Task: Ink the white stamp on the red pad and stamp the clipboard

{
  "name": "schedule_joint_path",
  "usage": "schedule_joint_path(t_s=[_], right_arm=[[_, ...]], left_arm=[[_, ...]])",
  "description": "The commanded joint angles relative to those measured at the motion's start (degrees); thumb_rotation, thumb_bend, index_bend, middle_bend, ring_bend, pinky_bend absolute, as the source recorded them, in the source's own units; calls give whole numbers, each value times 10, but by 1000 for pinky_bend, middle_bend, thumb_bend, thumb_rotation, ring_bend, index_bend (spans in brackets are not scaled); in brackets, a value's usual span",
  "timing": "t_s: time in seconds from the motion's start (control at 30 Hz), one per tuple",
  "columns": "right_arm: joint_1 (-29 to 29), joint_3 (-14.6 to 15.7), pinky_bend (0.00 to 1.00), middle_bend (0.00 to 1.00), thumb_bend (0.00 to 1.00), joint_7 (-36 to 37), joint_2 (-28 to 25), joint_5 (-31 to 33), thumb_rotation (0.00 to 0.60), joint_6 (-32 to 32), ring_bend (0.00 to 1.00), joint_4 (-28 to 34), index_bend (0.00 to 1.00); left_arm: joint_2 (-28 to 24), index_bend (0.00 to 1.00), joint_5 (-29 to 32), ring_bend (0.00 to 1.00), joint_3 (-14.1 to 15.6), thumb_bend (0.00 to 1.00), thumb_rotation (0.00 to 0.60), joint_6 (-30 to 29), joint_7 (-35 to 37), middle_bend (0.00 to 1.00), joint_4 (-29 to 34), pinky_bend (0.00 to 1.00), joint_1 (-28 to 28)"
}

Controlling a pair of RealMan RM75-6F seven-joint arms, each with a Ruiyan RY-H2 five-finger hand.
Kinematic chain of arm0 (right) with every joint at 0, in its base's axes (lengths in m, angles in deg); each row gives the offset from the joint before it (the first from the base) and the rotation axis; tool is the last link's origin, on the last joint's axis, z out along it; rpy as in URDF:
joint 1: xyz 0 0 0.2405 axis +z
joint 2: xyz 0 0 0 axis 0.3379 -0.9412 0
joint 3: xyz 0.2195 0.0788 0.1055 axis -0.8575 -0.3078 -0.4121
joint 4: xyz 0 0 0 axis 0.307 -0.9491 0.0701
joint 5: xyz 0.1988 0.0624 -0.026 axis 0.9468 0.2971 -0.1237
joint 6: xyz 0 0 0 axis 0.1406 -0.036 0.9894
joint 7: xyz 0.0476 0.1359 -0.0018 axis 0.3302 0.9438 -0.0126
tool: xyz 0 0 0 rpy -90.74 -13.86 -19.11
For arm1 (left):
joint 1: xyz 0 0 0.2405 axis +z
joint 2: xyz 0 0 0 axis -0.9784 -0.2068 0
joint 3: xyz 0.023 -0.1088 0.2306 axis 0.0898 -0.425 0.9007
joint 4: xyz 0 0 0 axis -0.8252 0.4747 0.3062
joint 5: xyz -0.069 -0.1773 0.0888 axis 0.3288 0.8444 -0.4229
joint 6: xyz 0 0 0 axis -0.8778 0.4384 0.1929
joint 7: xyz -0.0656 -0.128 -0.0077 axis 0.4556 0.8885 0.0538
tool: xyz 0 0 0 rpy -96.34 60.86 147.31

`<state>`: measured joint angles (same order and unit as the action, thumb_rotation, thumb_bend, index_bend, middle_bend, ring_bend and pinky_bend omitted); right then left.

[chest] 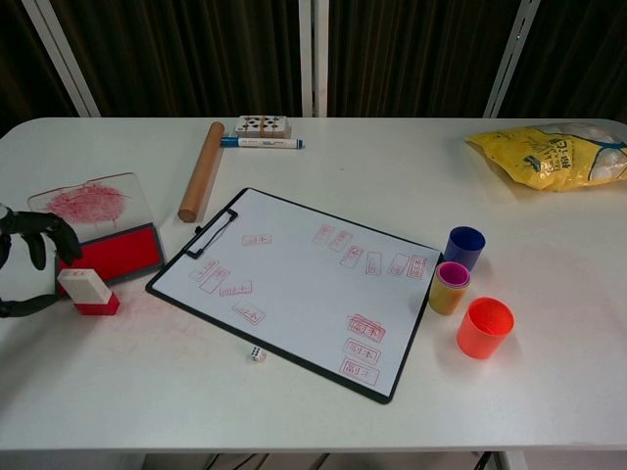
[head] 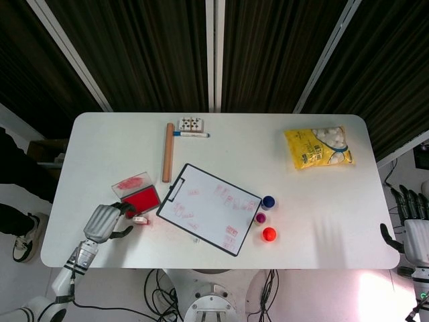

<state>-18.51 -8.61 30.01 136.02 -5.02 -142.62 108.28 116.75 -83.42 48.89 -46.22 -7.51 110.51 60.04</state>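
Black fingers (chest: pixel 39 227) of the left hand (head: pixel 102 223) curl apart around nothing, just at nine o'clock of the stamp (chest: pixel 87 291). The stamp, white on top with a red base, stands alone on the table (chest: pixel 323 411), touching the near edge of the red ink pad (chest: pixel 120 253), at nine o'clock of the clipboard (chest: pixel 304 284). The right hand (head: pixel 413 231) hangs off the table's edge, fingers spread. One stamp, one pad, one clipboard, three cups (chest: pixel 484 327), one die (chest: pixel 256 353).
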Motion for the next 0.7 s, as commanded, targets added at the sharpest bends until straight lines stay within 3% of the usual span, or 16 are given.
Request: schedule_joint_path(t_s=[0.03,0.2,0.3,0.33,0.37,0.43,0.47,0.7], right_arm=[[-1,-1,0,0,290,2,-1,1,600,-1,0,0,0],[-2,-1,0,0,289,3,-1,2,600,-2,0,-3,0],[-4,3,0,0,289,-1,1,1,600,0,0,-7,0],[-4,5,0,0,285,-2,2,0,600,1,0,-9,0],[-5,9,0,0,278,-3,2,-2,600,3,0,-11,0],[-9,13,0,0,256,-7,4,-3,600,3,0,-17,0],[-10,15,0,0,249,-9,4,-2,600,4,0,-18,0],[-19,15,0,0,238,-31,-2,13,600,7,0,-12,0]], left_arm=[[-55,373,3,431,15,227,600,-28,-10,362,35,661,29],[-134,370,29,373,9,218,600,-92,-34,338,63,537,78],[-154,322,40,231,-10,218,580,-144,-46,248,56,369,103],[-155,286,40,168,-16,219,506,-161,-46,187,50,298,109],[-157,241,44,115,-26,220,339,-183,-50,123,39,238,118],[-171,196,51,88,-28,219,96,-187,-62,83,42,200,128],[-180,177,52,82,-27,218,22,-183,-68,72,49,193,130],[-224,163,43,81,-10,205,0,-144,-79,67,107,193,129]])
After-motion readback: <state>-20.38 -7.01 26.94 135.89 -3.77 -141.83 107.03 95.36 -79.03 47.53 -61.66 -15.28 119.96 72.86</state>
